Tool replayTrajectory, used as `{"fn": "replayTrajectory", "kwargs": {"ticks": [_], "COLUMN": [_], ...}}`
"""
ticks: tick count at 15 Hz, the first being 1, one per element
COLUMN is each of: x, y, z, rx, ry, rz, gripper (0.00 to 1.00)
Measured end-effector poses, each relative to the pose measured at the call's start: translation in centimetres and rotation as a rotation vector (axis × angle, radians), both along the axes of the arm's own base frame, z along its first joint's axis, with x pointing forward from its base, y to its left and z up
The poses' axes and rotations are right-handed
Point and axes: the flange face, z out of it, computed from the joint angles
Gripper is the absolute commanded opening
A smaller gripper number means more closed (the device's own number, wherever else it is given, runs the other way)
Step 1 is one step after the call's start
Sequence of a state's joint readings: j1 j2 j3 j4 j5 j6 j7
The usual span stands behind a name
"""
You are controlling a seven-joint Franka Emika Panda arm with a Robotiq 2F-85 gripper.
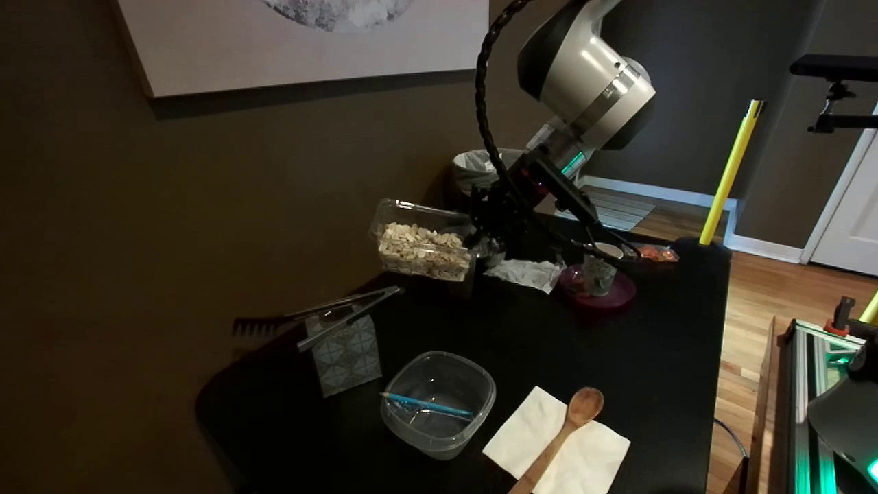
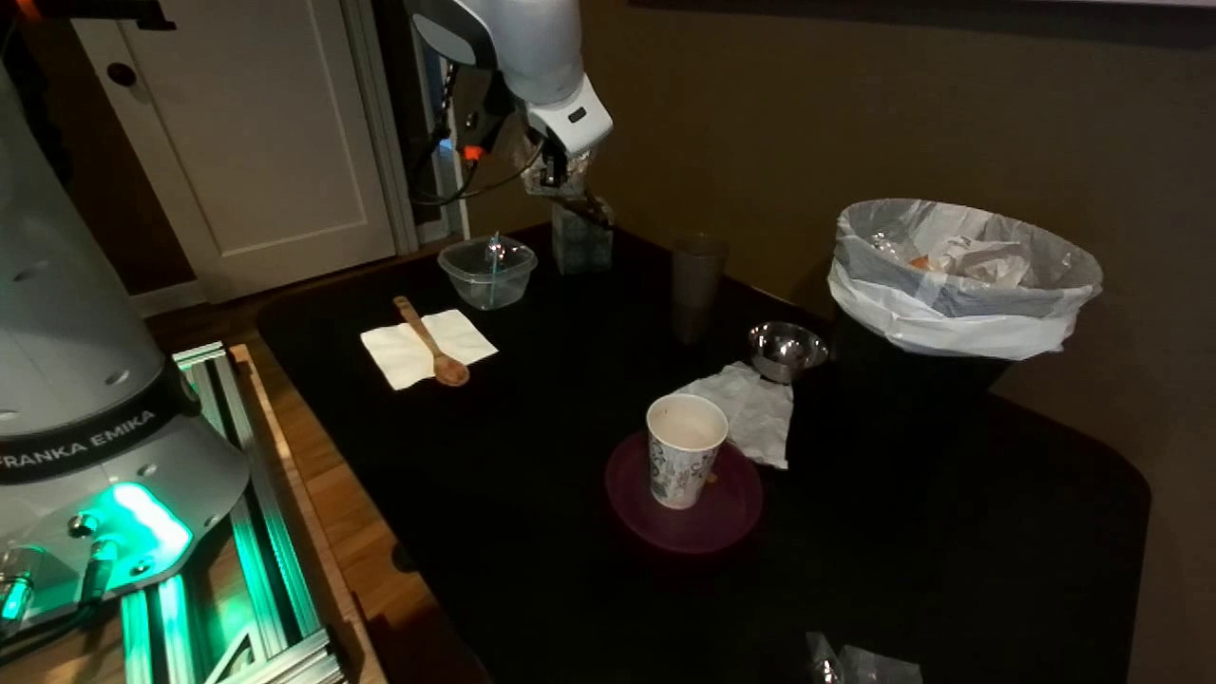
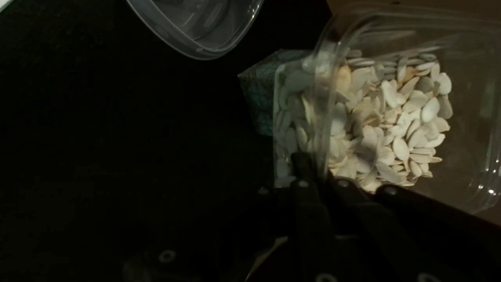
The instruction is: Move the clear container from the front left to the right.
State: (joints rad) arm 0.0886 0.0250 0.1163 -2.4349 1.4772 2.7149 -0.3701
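my pincer (image 3: pixel 317 168) is clamped on one wall of the box (image 3: pixel 328 94), a see-through one with pale seeds (image 3: pixel 395 117) in it, held up off the table. nearest obstacles below the pincer are the carton (image 1: pixel 346 363) and the tongs (image 1: pixel 350 320) lying over its top. in an exterior view i have the glass (image 2: pixel 696 285) lower right of the pincer, then farther out the bowl (image 2: pixel 784 366) beside crumpled paper (image 2: pixel 760 418), and the cup (image 2: pixel 682 465) upright on the plate (image 2: pixel 632 494), well apart from the pincer. the spoon (image 2: pixel 425 332) lies across the napkin (image 2: pixel 399 356), lower left of it.

the tub (image 1: pixel 442 444) rests on the table, lower than the pincer and leftward of it in both exterior views, just beside the carton, a blue stick (image 1: pixel 429 406) slanting inside. my wrist view catches only part of it, ahead of the pincer.

the table (image 2: pixel 532 456) is black. behind the pincer i see a brown wall (image 1: pixel 206 206) and a canvas (image 1: pixel 329 55); the lined bin (image 2: pixel 950 328) is to its right and a white door (image 2: pixel 275 142) to its left in an exterior view.
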Motion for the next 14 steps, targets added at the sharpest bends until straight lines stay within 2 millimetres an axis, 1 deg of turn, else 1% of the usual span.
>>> {"fn": "replayTrajectory", "kwargs": {"ticks": [1,3,7,9,11,14], "x": [0.3,0.9,1.1,0.9,0.4,-0.8], "y": [-0.9,-3.4,-9.6,-12.8,-15.5,-18.8], "z": [0.2,0.7,1.5,1.9,2.2,2.1], "rx": [0.004,0.017,0.021,0.006,-0.016,-0.066], "ry": [0.003,0.007,0.009,0.009,0.017,0.054], "rz": [-0.035,-0.110,-0.254,-0.317,-0.363,-0.414], "gripper": [0.01,0.01,0.01,0.01,0.01,0.01]}}
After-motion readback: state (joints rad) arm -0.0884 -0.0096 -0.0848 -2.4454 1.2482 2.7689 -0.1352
